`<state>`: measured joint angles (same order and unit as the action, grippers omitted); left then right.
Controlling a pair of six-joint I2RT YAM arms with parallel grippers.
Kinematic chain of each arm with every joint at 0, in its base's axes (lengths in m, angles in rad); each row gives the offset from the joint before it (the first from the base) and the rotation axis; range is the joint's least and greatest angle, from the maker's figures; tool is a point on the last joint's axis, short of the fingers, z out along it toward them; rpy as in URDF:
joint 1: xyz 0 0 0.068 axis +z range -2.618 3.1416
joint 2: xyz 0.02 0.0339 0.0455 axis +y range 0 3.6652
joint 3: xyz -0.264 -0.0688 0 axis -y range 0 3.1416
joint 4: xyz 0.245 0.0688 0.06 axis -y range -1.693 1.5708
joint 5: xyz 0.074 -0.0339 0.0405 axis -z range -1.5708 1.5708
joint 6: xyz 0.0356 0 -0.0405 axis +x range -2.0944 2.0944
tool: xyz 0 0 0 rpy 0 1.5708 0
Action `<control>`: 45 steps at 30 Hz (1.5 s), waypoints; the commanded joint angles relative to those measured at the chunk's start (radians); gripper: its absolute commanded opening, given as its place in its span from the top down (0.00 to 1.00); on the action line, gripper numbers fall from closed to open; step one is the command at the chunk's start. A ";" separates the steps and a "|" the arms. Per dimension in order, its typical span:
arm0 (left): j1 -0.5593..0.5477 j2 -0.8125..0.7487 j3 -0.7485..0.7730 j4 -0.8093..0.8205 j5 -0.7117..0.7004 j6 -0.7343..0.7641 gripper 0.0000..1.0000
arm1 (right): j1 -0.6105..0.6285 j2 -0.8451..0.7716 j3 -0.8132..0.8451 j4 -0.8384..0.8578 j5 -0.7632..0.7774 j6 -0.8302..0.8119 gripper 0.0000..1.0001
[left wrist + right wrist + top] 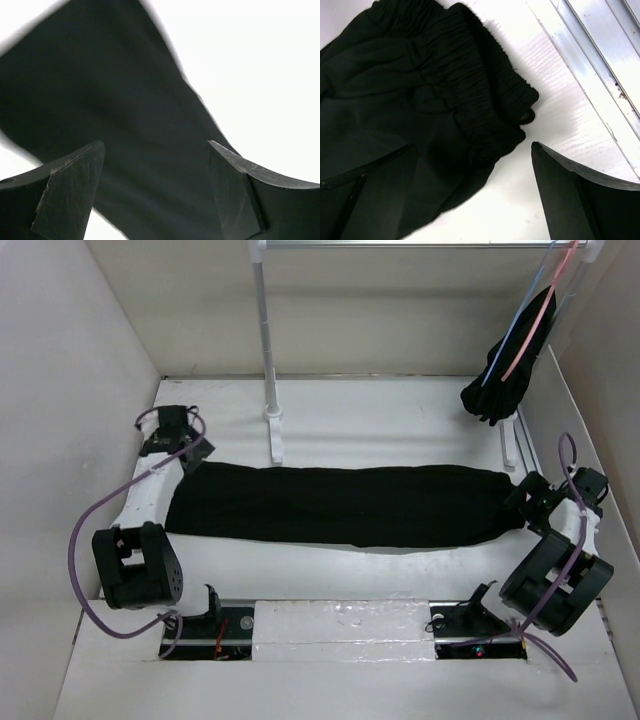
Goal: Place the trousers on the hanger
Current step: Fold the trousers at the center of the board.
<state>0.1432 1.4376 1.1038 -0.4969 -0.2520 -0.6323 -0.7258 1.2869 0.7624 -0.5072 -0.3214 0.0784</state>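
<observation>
The black trousers (340,505) lie flat and stretched out across the table, leg ends to the left and elastic waist (480,90) to the right. At the leg end my left gripper (197,452) stands open, and the wrist view shows only dark cloth (125,100) under the gap of the left gripper (155,150). My right gripper (522,502) is open at the waist end, and the waistband's corner lies below the space between the jaws of the right gripper (474,147). The light-blue hanger (522,315) hangs from the rail at the back right.
A white rack post (265,340) with its foot (276,440) stands behind the trousers, and its rail (400,244) runs along the top. A smaller black garment (497,385) on a pink hanger (535,320) hangs at the right. Walls close both sides. A metal track (600,60) lies beside the waist.
</observation>
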 commanded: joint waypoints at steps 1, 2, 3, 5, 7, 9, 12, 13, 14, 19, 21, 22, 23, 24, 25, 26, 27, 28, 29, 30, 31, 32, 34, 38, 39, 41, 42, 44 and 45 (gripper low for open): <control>-0.169 -0.068 -0.059 0.099 0.083 0.008 0.22 | -0.015 -0.003 -0.057 0.133 -0.016 0.079 0.00; -0.267 -0.071 -0.070 0.141 0.126 -0.013 0.22 | -0.015 0.032 -0.073 0.160 -0.027 0.093 0.00; -0.319 -0.065 -0.079 0.155 0.141 -0.024 0.22 | -0.015 0.051 -0.083 0.189 -0.042 0.104 0.00; -0.405 -0.019 -0.068 0.164 0.160 -0.052 0.22 | -0.015 0.083 -0.113 0.238 -0.048 0.136 0.00; -0.494 0.019 -0.049 0.169 0.184 -0.063 0.22 | -0.015 0.123 -0.117 0.262 -0.019 0.147 0.00; -0.543 0.063 -0.033 0.167 0.174 -0.069 0.22 | -0.015 0.156 -0.123 0.294 -0.030 0.158 0.01; -0.620 0.099 -0.028 0.187 0.163 -0.081 0.23 | -0.015 0.175 -0.132 0.344 -0.047 0.188 0.23; -0.651 0.106 -0.027 0.187 0.157 -0.086 0.22 | -0.015 0.181 -0.141 0.363 -0.056 0.210 0.33; -0.665 0.121 -0.025 0.187 0.158 -0.089 0.22 | -0.015 0.183 -0.141 0.372 -0.054 0.215 0.50; -0.760 0.136 -0.021 0.190 0.129 -0.095 0.23 | -0.015 0.177 -0.106 0.375 -0.056 0.196 0.95; -0.845 0.150 -0.009 0.186 0.109 -0.086 0.23 | -0.015 0.111 -0.066 0.333 -0.051 0.184 1.00; -0.878 0.162 0.014 0.179 0.088 -0.081 0.23 | -0.015 0.077 -0.048 0.311 -0.041 0.170 1.00; -0.910 0.194 0.027 0.161 0.073 -0.086 0.23 | -0.015 -0.011 -0.031 0.290 -0.028 0.167 1.00; -0.960 0.214 0.040 0.153 0.068 -0.092 0.23 | -0.024 -0.055 -0.008 0.245 -0.009 0.162 1.00; -0.978 0.236 0.065 0.149 0.086 -0.096 0.22 | -0.024 -0.093 0.049 0.221 -0.008 0.147 1.00; -0.994 0.277 0.076 0.158 0.095 -0.102 0.23 | -0.024 -0.118 0.087 0.173 0.001 0.130 1.00; -1.030 0.296 0.099 0.162 0.103 -0.107 0.23 | 0.004 -0.142 0.124 0.103 0.016 0.101 1.00; -1.047 0.338 0.114 0.164 0.103 -0.113 0.23 | 0.015 -0.149 0.171 0.087 0.007 0.081 1.00; -1.059 0.360 0.131 0.164 0.106 -0.118 0.23 | 0.025 -0.155 0.192 0.066 -0.002 0.067 1.00; -1.059 0.383 0.148 0.166 0.123 -0.124 0.23 | 0.034 -0.178 0.205 0.026 -0.008 0.049 1.00; -1.073 0.427 0.184 0.167 0.153 -0.132 0.23 | 0.054 -0.199 0.222 -0.008 0.010 0.019 1.00; -1.093 0.451 0.203 0.173 0.164 -0.132 0.23 | 0.071 -0.219 0.232 -0.008 0.010 0.008 1.00; -1.142 0.498 0.279 0.178 0.204 -0.144 0.23 | 0.101 -0.265 0.265 -0.060 0.030 -0.012 1.00; -1.246 0.683 0.506 0.121 0.279 -0.188 0.23 | 0.161 -0.261 0.451 -0.154 0.016 -0.037 1.00; -1.258 0.701 0.536 0.116 0.287 -0.193 0.23 | 0.195 -0.258 0.509 -0.177 0.022 -0.043 1.00; -1.278 0.727 0.629 0.072 0.293 -0.202 0.23 | 0.232 -0.259 0.544 -0.188 0.015 -0.046 1.00; -1.278 0.718 0.645 0.052 0.281 -0.202 0.23 | 0.258 -0.262 0.549 -0.177 -0.010 -0.043 1.00; -1.278 0.629 0.625 0.032 0.264 -0.198 0.23 | 0.336 -0.277 0.529 -0.168 -0.031 -0.025 1.00; -1.248 0.574 0.595 0.040 0.216 -0.198 0.23 | 0.368 -0.300 0.517 -0.151 -0.034 -0.016 1.00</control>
<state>-1.1507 2.1628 1.7000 -0.3847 0.0032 -0.8097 -0.4271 1.0218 1.2709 -0.6575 -0.3199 0.0601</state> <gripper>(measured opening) 0.771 0.149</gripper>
